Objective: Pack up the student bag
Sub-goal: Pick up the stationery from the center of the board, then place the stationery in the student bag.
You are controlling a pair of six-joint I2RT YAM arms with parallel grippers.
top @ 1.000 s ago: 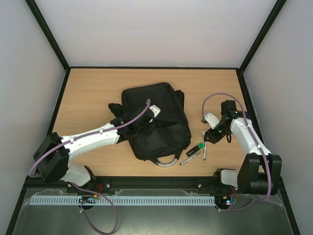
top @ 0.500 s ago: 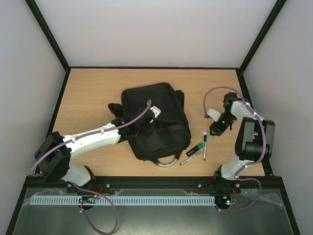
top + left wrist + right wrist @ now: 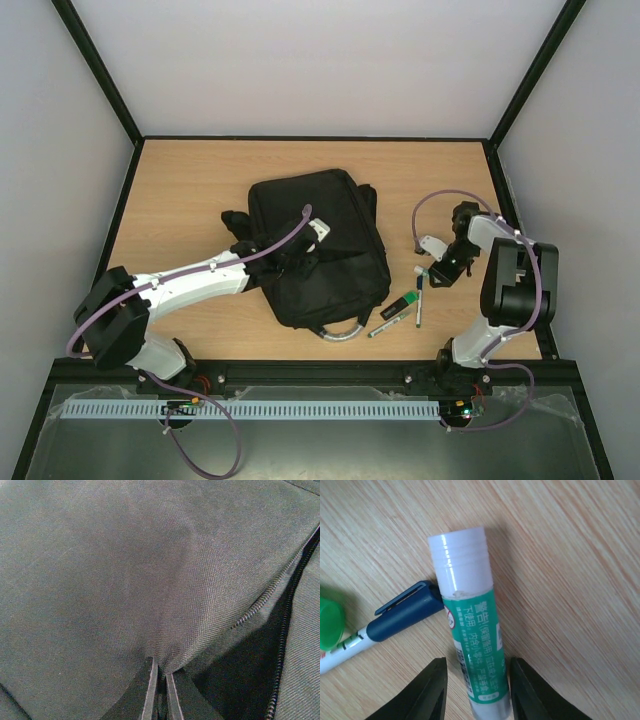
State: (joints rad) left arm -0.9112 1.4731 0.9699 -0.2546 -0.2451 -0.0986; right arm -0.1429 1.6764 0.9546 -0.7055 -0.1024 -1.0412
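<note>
Looking down from above, we see the student bag [image 3: 320, 215] lying flat in the middle of the wooden tabletop [image 3: 180, 190], its grey loop handle [image 3: 341, 331] pointing toward the arm bases. The left end effector [image 3: 161, 674] rests on the bag's near half. In its wrist view the two fingers are pressed together on a small ridge of the black woven fabric, just beside the zip [image 3: 260, 605], which gapes onto a dark interior.

To the right of the bag, and apart from it, the right end effector [image 3: 476, 690] is low over the tabletop and straddles a glue stick [image 3: 470, 630] lying on the wood. Its jaws are narrowed to little more than the stick's width. We see a sliver of wood between the stick and one finger, and the other finger is right against it or nearly so. We cannot say the stick is clamped.

The glue stick has a ribbed white cap and a green label. The label has several lines of white Chinese characters, beside a small red prohibition symbol, and the finer lines of print beneath are too small for us to read. A pen [image 3: 402, 612] with a dark blue clip cap and a white barrel touches the stick's side just below its cap. A round green cap [image 3: 330, 620] shows at the frame edge.
</note>
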